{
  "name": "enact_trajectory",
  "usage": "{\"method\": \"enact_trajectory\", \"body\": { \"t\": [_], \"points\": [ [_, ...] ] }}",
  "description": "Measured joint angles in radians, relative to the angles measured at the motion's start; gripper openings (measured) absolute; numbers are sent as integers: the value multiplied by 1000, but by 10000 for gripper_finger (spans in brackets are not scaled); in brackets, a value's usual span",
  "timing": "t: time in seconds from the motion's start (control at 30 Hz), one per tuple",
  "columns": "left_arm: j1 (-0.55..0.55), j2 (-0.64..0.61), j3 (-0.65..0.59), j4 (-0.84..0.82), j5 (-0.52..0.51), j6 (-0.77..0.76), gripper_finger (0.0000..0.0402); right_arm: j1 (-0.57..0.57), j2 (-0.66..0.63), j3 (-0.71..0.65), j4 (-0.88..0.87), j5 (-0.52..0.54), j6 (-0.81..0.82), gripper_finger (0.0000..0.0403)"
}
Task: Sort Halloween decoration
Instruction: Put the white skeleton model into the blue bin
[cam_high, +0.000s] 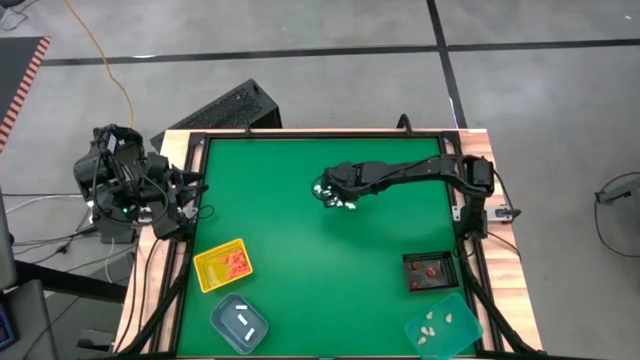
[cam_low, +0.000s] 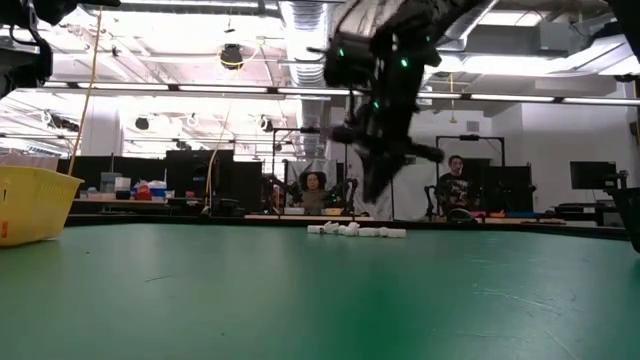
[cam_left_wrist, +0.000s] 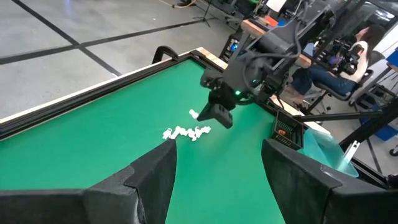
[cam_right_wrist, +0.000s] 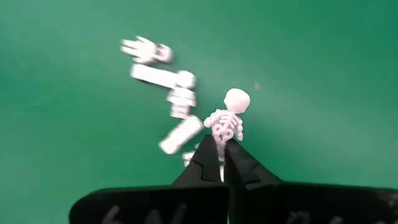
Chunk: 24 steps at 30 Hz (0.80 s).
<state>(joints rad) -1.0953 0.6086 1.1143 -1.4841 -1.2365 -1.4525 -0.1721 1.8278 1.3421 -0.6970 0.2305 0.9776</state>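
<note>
Right wrist view shows the right gripper (cam_right_wrist: 222, 149) pinching a white skeleton (cam_right_wrist: 227, 121) at its six o'clock end; lift straight up, clear of the loose white pieces (cam_right_wrist: 163, 76).

**A robotics lab in an open industrial hall**

Exposed ducts (cam_low: 300, 25) and strip lights are running across the bare ceiling, people (cam_low: 456, 185) are sitting at workstations behind the green table (cam_high: 300, 220), monitors (cam_low: 590, 175) are lining the benches, and cables (cam_high: 95, 45) are trailing over the grey concrete floor (cam_high: 540, 100).
</note>
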Motion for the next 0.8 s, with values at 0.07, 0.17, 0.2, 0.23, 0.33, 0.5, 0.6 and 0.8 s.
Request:
{"method": "enact_trajectory", "body": {
  "t": [0.07, 0.17, 0.2, 0.23, 0.33, 0.5, 0.6, 0.8],
  "points": [
    [0, 0, 0, 0, 0, 0, 226, 21, 0, 39, 18, 14, -37, 1],
    [0, 0, 0, 0, 0, 0, 226, 66, 0, 88, 71, 30, -92, 1],
    [0, 0, 0, 0, 0, 1, 226, 84, 0, 101, 94, 30, -120, 1],
    [0, 0, 0, 0, 0, 5, 226, 104, 0, 112, 134, 30, -155, 0],
    [0, 0, 0, 0, -1, 8, 226, 172, -2, 121, 302, 30, -277, 0],
    [0, 0, 0, 0, -1, 8, 226, 296, 8, 123, 557, 24, -471, 0],
    [0, 0, 0, 0, -1, 8, 226, 358, 15, 123, 640, -13, -587, 0],
    [0, 0, 0, 0, -7, 8, 226, 448, 76, 129, 807, -59, -668, 0]
  ]
}}
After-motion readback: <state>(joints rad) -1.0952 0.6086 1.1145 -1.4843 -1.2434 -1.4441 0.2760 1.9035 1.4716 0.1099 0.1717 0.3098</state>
